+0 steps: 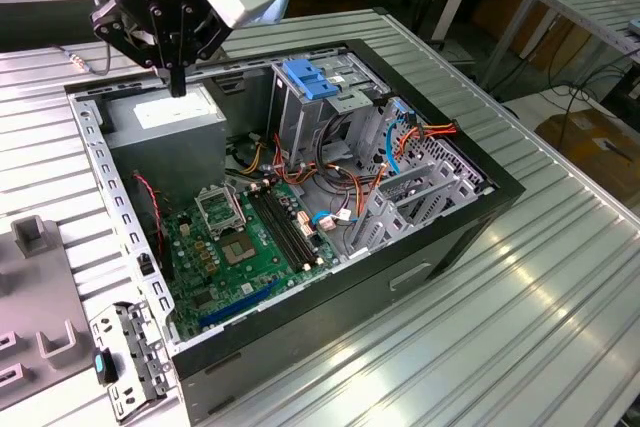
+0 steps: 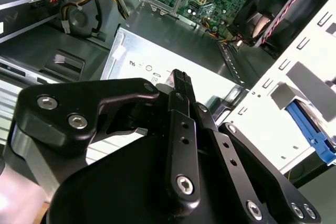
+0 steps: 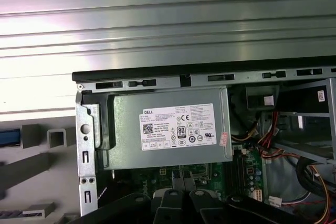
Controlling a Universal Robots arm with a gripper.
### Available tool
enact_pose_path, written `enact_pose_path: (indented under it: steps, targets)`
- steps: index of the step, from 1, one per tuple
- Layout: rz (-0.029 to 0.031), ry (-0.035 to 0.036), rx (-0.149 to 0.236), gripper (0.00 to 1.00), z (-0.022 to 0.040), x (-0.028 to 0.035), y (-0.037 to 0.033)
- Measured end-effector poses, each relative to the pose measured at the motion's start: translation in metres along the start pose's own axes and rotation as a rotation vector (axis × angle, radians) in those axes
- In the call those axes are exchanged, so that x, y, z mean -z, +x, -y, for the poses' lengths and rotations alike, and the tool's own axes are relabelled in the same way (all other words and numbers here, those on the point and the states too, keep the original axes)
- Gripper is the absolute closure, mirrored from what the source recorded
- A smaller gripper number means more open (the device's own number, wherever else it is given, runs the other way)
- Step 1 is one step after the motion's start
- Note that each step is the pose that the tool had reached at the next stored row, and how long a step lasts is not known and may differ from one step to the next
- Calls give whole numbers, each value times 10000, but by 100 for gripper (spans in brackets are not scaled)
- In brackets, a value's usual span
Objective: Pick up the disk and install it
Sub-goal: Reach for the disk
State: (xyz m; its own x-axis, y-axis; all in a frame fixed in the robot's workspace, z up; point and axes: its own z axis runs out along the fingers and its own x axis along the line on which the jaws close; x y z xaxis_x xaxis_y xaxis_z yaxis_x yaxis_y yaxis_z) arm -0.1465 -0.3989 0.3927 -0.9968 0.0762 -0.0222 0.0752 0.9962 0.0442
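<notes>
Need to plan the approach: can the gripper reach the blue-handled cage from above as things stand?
Probably yes. The gripper hangs shut above the grey box, and the cage beside it has nothing over its blue handle; the cables lie lower.

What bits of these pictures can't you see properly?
- Grey metal box: in the exterior view, the gripper covers part of its top.
- Green circuit board: in the first wrist view, the gripper's black body hides much of it.
- Blue piece: in the second wrist view, cut off by the picture edge; too little shows to say what it is.
</notes>
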Motion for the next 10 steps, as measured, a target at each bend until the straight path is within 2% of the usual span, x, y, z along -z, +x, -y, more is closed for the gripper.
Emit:
enact_pose_path:
  steps: [10]
  targets:
    - [-5,1,0,89,8,0,104]
